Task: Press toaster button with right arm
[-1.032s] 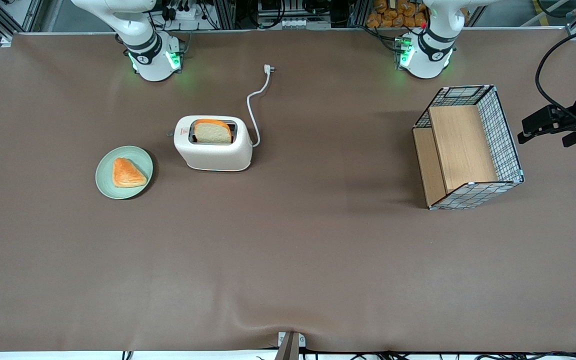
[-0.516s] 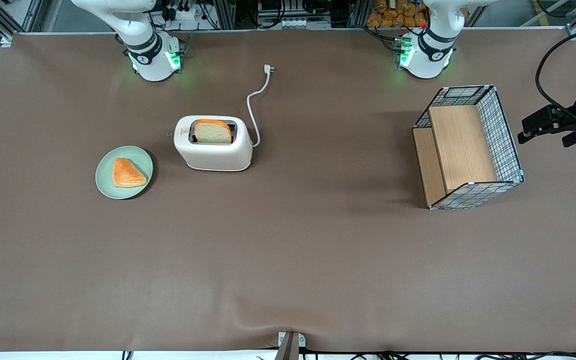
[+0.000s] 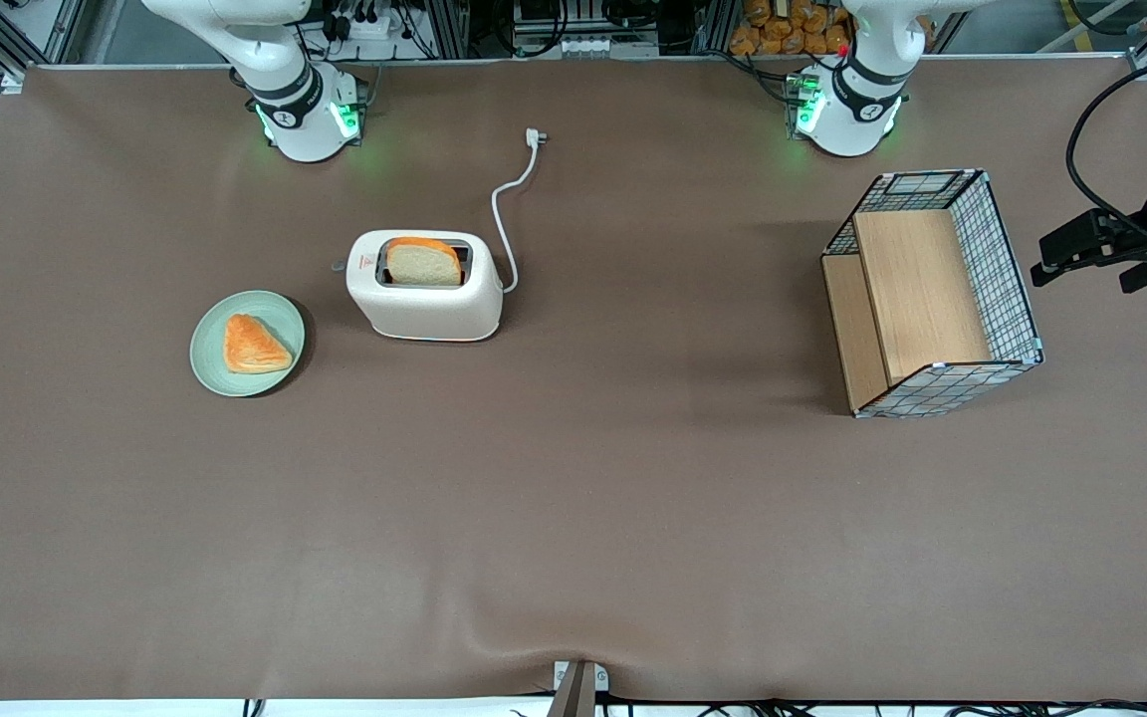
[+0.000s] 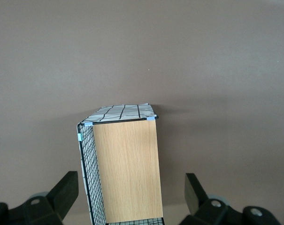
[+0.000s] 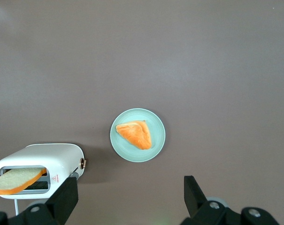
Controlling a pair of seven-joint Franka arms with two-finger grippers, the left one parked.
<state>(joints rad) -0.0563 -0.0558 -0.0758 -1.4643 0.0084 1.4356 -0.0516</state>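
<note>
The cream-white toaster (image 3: 424, 289) stands on the brown table with a bread slice (image 3: 423, 264) upright in its slot. Its white cord (image 3: 506, 214) runs away from the front camera to a loose plug. The toaster button (image 3: 338, 266) is a small brass-coloured knob on the narrow end that faces the plate. In the right wrist view the toaster (image 5: 38, 161) and the toaster button (image 5: 74, 175) lie far below. My gripper (image 5: 131, 194) hangs high above the table beside that end, open, with nothing between its fingers. The right arm (image 3: 265, 50) rises from its base.
A pale green plate (image 3: 215, 358) with an orange pastry (image 3: 253, 345) sits close to the toaster's button end, slightly nearer the front camera. A wire-mesh wooden basket (image 3: 932, 299) lies toward the parked arm's end of the table.
The black piece of my hand at the front view's edge has shifted slightly. The toaster, bread, plate and basket have not moved.
</note>
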